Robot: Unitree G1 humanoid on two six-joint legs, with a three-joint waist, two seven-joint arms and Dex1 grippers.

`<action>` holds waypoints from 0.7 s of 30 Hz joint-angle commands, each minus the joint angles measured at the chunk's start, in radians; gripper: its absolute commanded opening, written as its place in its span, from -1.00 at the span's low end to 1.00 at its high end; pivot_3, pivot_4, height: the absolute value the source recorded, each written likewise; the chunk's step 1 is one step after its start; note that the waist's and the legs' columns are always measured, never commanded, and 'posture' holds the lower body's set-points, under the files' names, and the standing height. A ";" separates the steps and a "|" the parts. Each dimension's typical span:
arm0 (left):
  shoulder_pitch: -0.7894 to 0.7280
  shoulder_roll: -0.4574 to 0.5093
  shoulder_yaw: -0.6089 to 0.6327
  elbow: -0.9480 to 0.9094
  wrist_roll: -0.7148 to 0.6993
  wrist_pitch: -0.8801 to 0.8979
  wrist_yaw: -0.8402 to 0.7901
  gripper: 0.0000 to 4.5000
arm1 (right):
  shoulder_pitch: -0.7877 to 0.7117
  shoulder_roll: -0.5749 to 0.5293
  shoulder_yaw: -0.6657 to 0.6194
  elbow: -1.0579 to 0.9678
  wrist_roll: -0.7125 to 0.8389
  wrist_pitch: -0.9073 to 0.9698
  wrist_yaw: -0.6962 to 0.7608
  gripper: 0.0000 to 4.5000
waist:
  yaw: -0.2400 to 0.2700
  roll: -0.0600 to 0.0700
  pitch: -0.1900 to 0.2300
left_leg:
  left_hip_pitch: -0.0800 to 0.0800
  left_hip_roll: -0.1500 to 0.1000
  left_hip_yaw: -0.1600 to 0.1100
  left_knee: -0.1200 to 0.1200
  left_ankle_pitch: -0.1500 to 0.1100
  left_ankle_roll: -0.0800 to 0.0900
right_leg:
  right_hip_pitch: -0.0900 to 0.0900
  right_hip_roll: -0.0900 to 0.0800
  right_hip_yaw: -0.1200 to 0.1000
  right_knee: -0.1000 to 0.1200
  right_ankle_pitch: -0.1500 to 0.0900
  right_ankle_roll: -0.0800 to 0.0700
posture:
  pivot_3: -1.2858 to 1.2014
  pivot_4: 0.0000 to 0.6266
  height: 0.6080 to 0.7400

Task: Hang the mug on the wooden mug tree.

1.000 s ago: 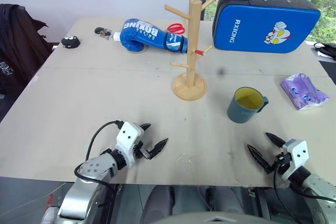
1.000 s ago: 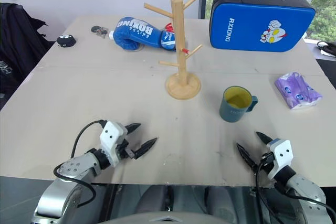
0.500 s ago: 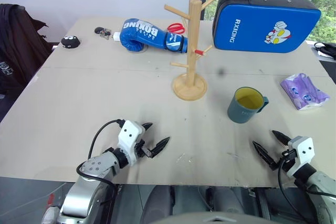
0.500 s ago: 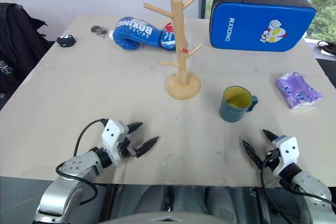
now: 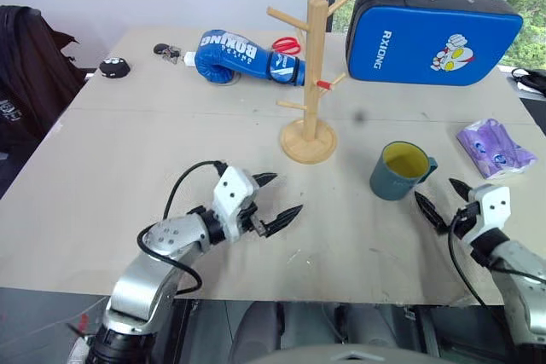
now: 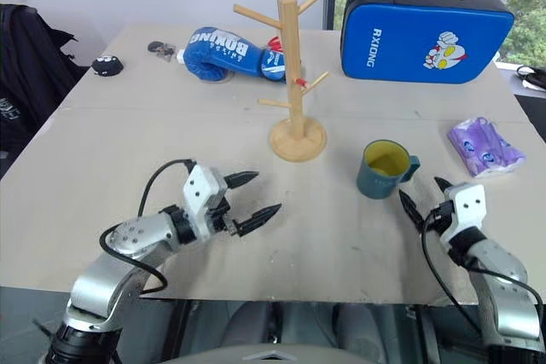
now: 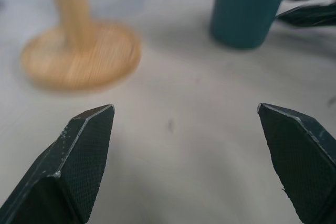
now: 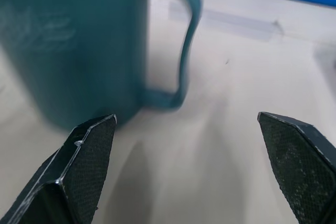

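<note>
The dark teal mug [image 5: 399,171] with a yellow inside stands upright on the table, its handle turned toward the right. In the right wrist view the mug [image 8: 79,45] and its loop handle [image 8: 178,45] sit close ahead of the open fingers. My right gripper [image 5: 444,199] is open just right of and nearer than the mug, not touching it. The wooden mug tree [image 5: 311,83] stands on its round base behind and left of the mug. My left gripper [image 5: 275,197] is open above the table, in front of the tree, with nothing between its fingers.
A blue boxing glove [image 5: 243,57] and red scissors [image 5: 287,45] lie behind the tree. A blue strike pad [image 5: 431,37] stands at the back right. A purple packet [image 5: 495,147] lies right of the mug. Small dark items [image 5: 114,67] sit at the far left.
Both grippers have risen from the table's near edge and moved in. The left went up and right toward the tree; the right went forward to the mug. Both stayed open.
</note>
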 commanded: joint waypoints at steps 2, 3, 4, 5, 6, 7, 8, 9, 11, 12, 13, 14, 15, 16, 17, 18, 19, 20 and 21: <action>-0.033 0.032 -0.003 -0.083 -0.068 0.051 -0.032 1.00 | -0.053 0.007 -0.001 0.016 -0.018 0.020 -0.038 0.94 | 0.000 0.001 0.001 | 0.000 0.000 0.000 0.000 0.000 0.000 | 0.000 0.000 0.000 0.000 0.000 0.000 | 0.03 -0.52 0.95; -0.046 0.038 0.001 -0.094 -0.088 0.065 -0.039 1.00 | -0.071 0.009 0.000 0.025 -0.022 0.022 -0.046 0.94 | -0.001 0.001 0.001 | 0.000 0.000 0.000 0.000 0.000 0.000 | 0.000 0.000 0.000 0.000 0.000 0.000 | 0.03 -0.52 0.95; -0.058 0.043 0.004 -0.103 -0.103 0.076 -0.046 1.00 | -0.087 0.014 0.000 0.035 -0.022 0.023 -0.052 0.94 | -0.001 0.001 0.001 | 0.000 0.000 0.000 0.000 0.000 0.000 | 0.000 0.000 0.000 0.000 0.000 0.000 | 0.03 -0.52 0.95; -0.068 0.049 0.002 -0.112 -0.112 0.083 -0.051 1.00 | -0.102 0.019 0.000 0.046 -0.021 0.023 -0.057 0.94 | -0.001 0.001 0.001 | 0.000 0.000 0.000 0.000 0.000 0.000 | 0.000 0.000 0.000 0.000 0.000 0.000 | 0.03 -0.52 0.95; -0.078 0.055 -0.002 -0.119 -0.119 0.090 -0.055 1.00 | -0.115 0.024 0.001 0.056 -0.020 0.023 -0.057 0.94 | -0.002 0.001 0.001 | 0.000 0.000 0.000 0.000 0.000 0.000 | 0.000 0.000 0.000 0.000 0.000 0.000 | 0.03 -0.52 0.95; -0.086 0.060 -0.006 -0.124 -0.122 0.093 -0.058 1.00 | -0.126 0.030 0.003 0.064 -0.019 0.025 -0.058 0.94 | -0.002 0.001 0.001 | 0.001 0.000 0.000 0.001 0.000 0.000 | 0.000 0.000 0.000 0.000 0.000 0.000 | 0.03 -0.52 0.95; -0.090 0.064 -0.007 -0.130 -0.126 0.095 -0.060 1.00 | -0.135 0.034 0.005 0.070 -0.020 0.026 -0.058 0.94 | -0.002 0.001 0.001 | 0.001 0.000 0.000 0.001 0.000 0.000 | 0.001 0.000 0.000 0.000 0.000 0.000 | 0.03 -0.52 0.95; -0.093 0.067 -0.007 -0.135 -0.131 0.097 -0.060 1.00 | -0.142 0.039 0.008 0.074 -0.021 0.024 -0.055 0.94 | -0.001 0.001 0.001 | 0.001 0.000 0.000 0.001 0.000 0.000 | 0.000 0.000 0.000 0.000 0.000 0.000 | 0.03 -0.52 0.95; -0.093 0.074 -0.005 -0.142 -0.139 0.100 -0.062 1.00 | -0.154 0.045 0.014 0.084 -0.025 0.023 -0.051 0.94 | -0.001 0.002 0.001 | 0.000 0.000 0.000 0.000 0.000 0.000 | 0.000 0.000 0.000 0.000 0.000 0.000 | 0.03 -0.52 0.95; -0.089 0.080 -0.005 -0.147 -0.141 0.101 -0.065 1.00 | -0.160 0.048 0.017 0.091 -0.027 0.022 -0.047 0.71 | -0.001 0.002 0.001 | 0.000 0.000 0.000 0.000 0.000 0.000 | 0.000 0.000 0.000 0.000 0.000 0.000 | 0.03 -0.52 0.95; -0.082 0.088 -0.005 -0.154 -0.137 0.099 -0.069 1.00 | -0.163 0.050 0.020 0.096 -0.028 0.021 -0.045 0.61 | -0.002 0.002 0.001 | 0.000 0.000 0.000 0.000 0.000 0.000 | 0.000 0.000 0.000 0.000 0.000 0.000 | 0.03 -0.52 0.95; -0.074 0.095 -0.005 -0.161 -0.134 0.096 -0.071 1.00 | -0.167 0.051 0.023 0.103 -0.030 0.018 -0.042 0.40 | -0.002 0.002 0.001 | 0.000 0.000 0.000 0.000 0.000 0.000 | 0.000 0.000 0.000 0.000 0.000 0.000 | 0.03 -0.52 0.95; -0.064 0.101 -0.002 -0.168 -0.133 0.095 -0.071 1.00 | -0.168 0.052 0.026 0.106 -0.029 0.017 -0.041 0.19 | -0.002 0.002 0.001 | 0.000 0.000 0.000 0.000 0.000 0.000 | 0.000 0.000 0.000 0.000 0.000 0.000 | 0.03 -0.52 0.95; -0.055 0.108 0.002 -0.174 -0.134 0.095 -0.072 1.00 | -0.170 0.053 0.027 0.109 -0.029 0.018 -0.039 -0.07 | -0.002 0.002 0.001 | 0.000 0.000 0.000 0.000 0.000 0.000 | 0.000 0.000 0.000 0.000 0.000 0.000 | 0.03 -0.52 0.95; -0.049 0.113 0.006 -0.178 -0.133 0.094 -0.072 1.00 | -0.172 0.053 0.028 0.113 -0.029 0.016 -0.036 -0.29 | -0.002 0.002 0.001 | 0.000 0.000 0.000 0.000 0.000 0.000 | 0.000 0.000 0.000 0.000 0.000 0.000 | 0.03 -0.52 0.95; -0.045 0.116 0.011 -0.181 -0.131 0.094 -0.068 1.00 | -0.173 0.053 0.029 0.116 -0.029 0.015 -0.033 -0.49 | -0.002 0.002 0.001 | 0.000 0.000 0.000 0.000 0.000 0.000 | 0.000 0.000 0.000 0.000 0.000 0.000 | 0.03 -0.52 0.95; -0.041 0.119 0.017 -0.184 -0.132 0.096 -0.063 1.00 | -0.173 0.053 0.030 0.116 -0.029 0.014 -0.031 -0.68 | -0.001 0.002 0.002 | 0.000 0.000 0.000 0.000 0.000 0.000 | 0.000 0.000 0.000 0.000 0.000 0.000 | 0.03 -0.52 0.95; -0.039 0.120 0.025 -0.186 -0.137 0.100 -0.058 1.00 | -0.173 0.053 0.030 0.116 -0.029 0.014 -0.029 -0.90 | -0.001 0.002 0.002 | 0.000 0.000 0.000 0.000 0.000 0.000 | 0.000 0.000 0.000 0.000 0.000 0.000 | 0.03 -0.52 0.95; -0.036 0.124 0.034 -0.190 -0.144 0.104 -0.058 1.00 | -0.175 0.053 0.030 0.116 -0.029 0.014 -0.028 -0.96 | -0.002 0.002 0.002 | 0.000 0.000 0.000 0.000 0.000 0.000 | 0.000 0.000 0.000 0.000 0.000 0.000 | 0.03 -0.52 0.95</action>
